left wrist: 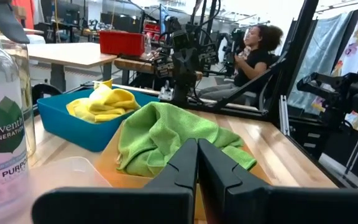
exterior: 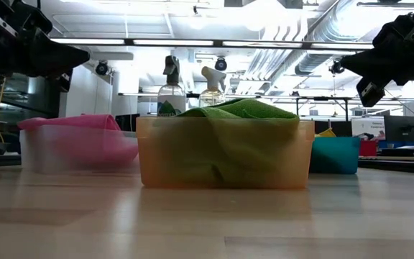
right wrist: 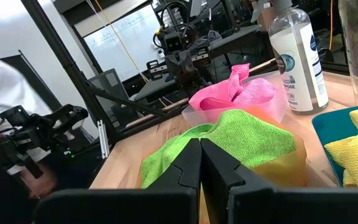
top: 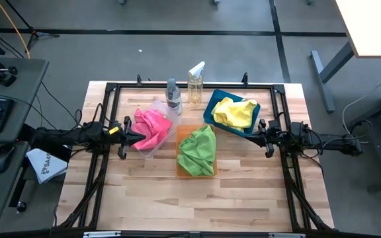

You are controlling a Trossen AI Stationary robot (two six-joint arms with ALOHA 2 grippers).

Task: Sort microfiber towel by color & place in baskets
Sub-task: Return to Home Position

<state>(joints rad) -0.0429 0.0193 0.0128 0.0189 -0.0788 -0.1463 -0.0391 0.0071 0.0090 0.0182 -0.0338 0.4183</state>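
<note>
Pink towels (top: 151, 127) lie heaped in the clear basket (top: 165, 114). Lime green towels (top: 198, 149) fill the orange basket (exterior: 225, 152) at the table's middle. Yellow towels (top: 235, 112) sit in the blue basket (top: 211, 106) toward the far right. My left gripper (top: 126, 128) hovers above the table at the clear basket's left side, shut and empty. My right gripper (top: 264, 136) hovers just right of the blue basket, shut and empty. The left wrist view shows the green towels (left wrist: 166, 134) and the yellow ones (left wrist: 104, 104) beyond my shut fingers.
Two spray bottles (top: 173, 96) (top: 195, 83) stand at the far edge behind the baskets. A black frame (top: 190, 86) borders the work area. Bare wood lies along the near half of the table (top: 190, 198). A seated person (left wrist: 253, 53) shows beyond the table.
</note>
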